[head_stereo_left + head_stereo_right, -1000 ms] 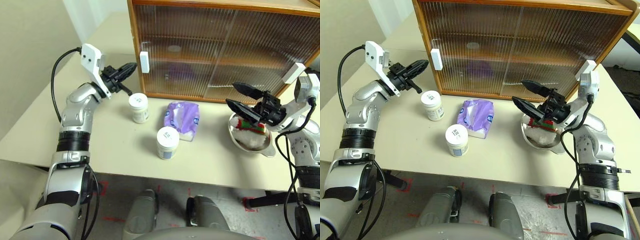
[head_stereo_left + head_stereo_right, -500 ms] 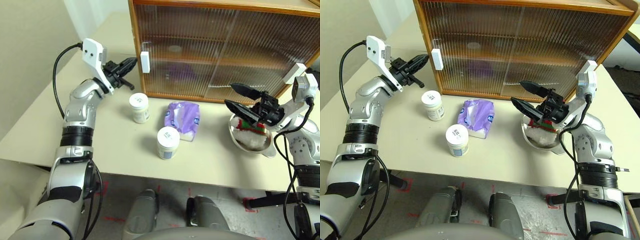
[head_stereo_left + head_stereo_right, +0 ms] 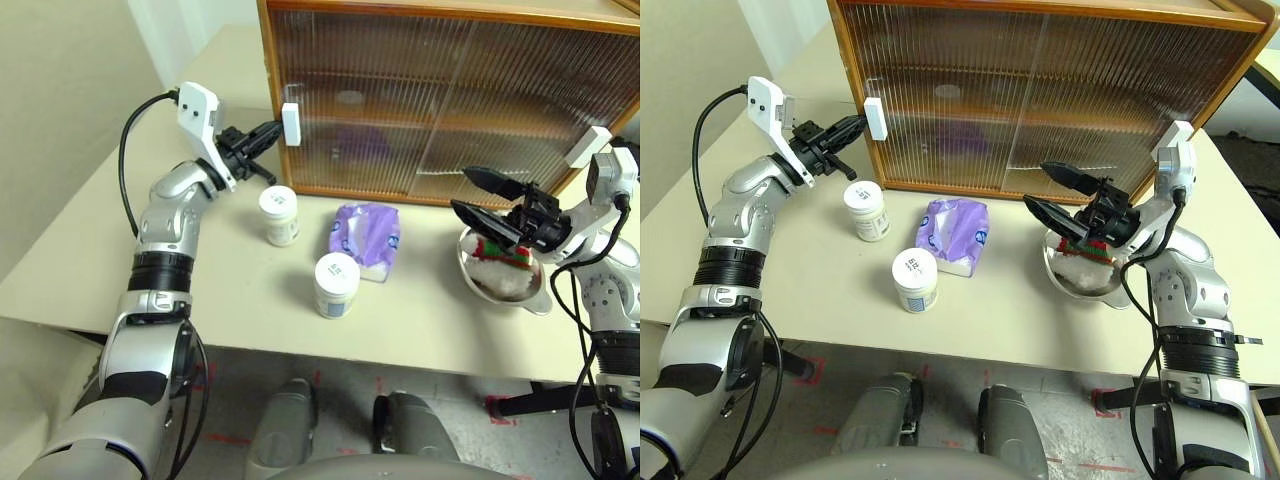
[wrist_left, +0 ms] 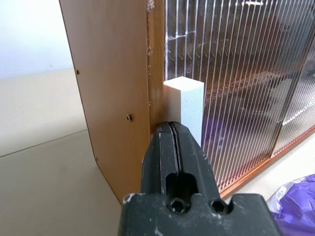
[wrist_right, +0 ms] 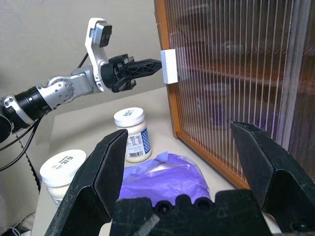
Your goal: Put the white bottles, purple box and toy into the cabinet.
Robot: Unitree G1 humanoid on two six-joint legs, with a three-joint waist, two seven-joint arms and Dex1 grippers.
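Observation:
Two white bottles stand on the table, one [image 3: 279, 214] near the cabinet's left corner and one [image 3: 336, 285] closer to the front. The purple box [image 3: 366, 238] lies to the right of them. The toy [image 3: 503, 262] sits inside a steel bowl [image 3: 541, 296] at the right. Both ribbed doors of the cabinet [image 3: 266, 80] are shut. My left gripper [image 3: 270, 131] is shut, its tip right at the left door's white handle [image 4: 184, 105]. My right gripper [image 3: 463, 190] hangs open just above and left of the bowl, holding nothing.
The tan table's front edge [image 3: 300, 350] runs close below the nearer bottle. A second white handle [image 3: 588, 146] sticks out at the cabinet's right side, close to my right wrist. Dim shapes show behind the ribbed doors on the inner shelf.
My left gripper has moved right, toward the cabinet, and its tip now meets the white handle. The right arm and the table's things have stayed put.

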